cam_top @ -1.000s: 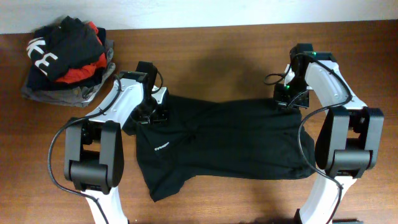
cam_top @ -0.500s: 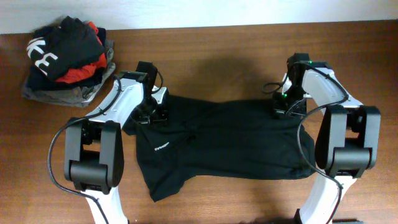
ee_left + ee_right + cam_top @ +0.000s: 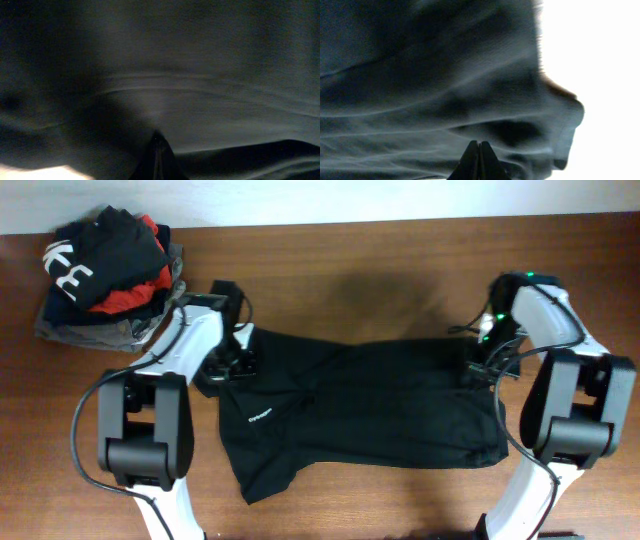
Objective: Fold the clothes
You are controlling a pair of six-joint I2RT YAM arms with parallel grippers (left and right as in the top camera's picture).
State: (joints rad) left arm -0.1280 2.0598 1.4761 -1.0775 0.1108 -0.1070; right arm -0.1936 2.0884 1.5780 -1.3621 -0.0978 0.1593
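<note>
Black top [image 3: 360, 405] spread mid-table [image 3: 350, 270], left gripper [image 3: 237, 366] and right gripper [image 3: 482, 366] each shut and sliding outward over it

Brown wooden table [image 3: 350, 250] bears a black top [image 3: 380, 410] and a garment pile [image 3: 105, 280].

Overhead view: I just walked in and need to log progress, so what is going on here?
Two robot arms are working on a black top spread out on the table. The left gripper is shut and brushing over its left end, the right gripper over the opposite end. No fold yet. A pile of other clothes sits far left.
</note>
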